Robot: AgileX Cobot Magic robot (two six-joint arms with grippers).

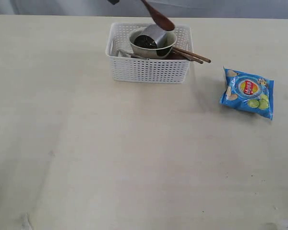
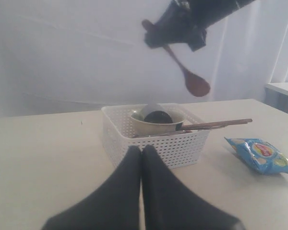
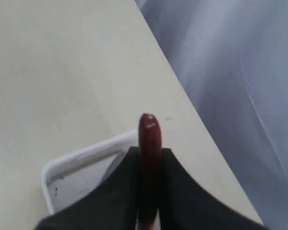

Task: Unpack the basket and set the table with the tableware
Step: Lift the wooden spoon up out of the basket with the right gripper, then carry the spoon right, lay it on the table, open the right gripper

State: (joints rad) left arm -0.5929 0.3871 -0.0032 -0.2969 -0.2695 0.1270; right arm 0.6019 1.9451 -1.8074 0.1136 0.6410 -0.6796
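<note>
Basket [image 1: 149,71] sitting at the far middle of the table [image 1: 134,158], white grid walls, most tableware lying inside. Spoon [image 1: 158,18] hanging in the air above the basket's far side, bowl end down and tilted, touching nothing below. Right fingers [image 3: 127,187] clamping on the spoon handle, its rounded end poking out past the fingertips; in the exterior view that arm is being cut off by the top edge. Bowl [image 1: 151,52] resting in the basket with the steel cup [image 1: 154,32] lying tipped inside it, dark mouth facing the camera. Chopsticks [image 1: 194,56] leaning out over the basket's right rim. Steel utensil [image 1: 129,54] peeking beside the bowl, knife or fork cannot tell; whatever is lying under the bowl is being hidden. Left fingers [image 2: 127,177] pressing flat together, grasping nothing, hovering well above the bare table on the near side of the basket. Chips bag [image 1: 247,92] lying flat, well apart to the basket's right, blue with a round yellow-red logo, lettering too small to read
</note>
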